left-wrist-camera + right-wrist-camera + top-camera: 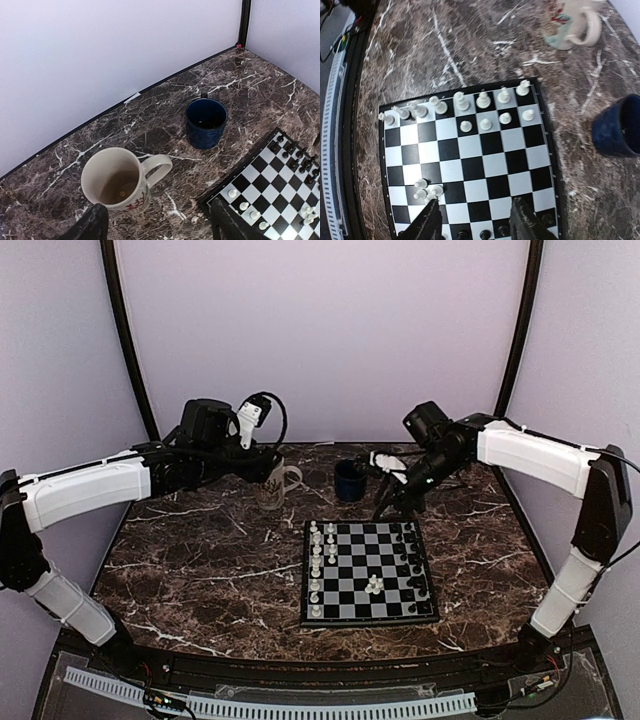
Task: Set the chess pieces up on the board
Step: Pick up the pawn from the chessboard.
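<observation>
Marble table [200,560], board [360,550], white mug [278,483], blue mug [350,480]

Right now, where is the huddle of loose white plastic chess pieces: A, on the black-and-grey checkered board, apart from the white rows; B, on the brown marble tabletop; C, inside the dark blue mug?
A: the loose white pieces stand bunched on inner squares of the board, nearer the black side.

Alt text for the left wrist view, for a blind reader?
A cream mug with a red pattern stands on the marble table just ahead of the left gripper, whose fingers stand apart. Beyond it sits a dark blue mug; the chessboard with white pieces and black pieces shows at right.
</observation>
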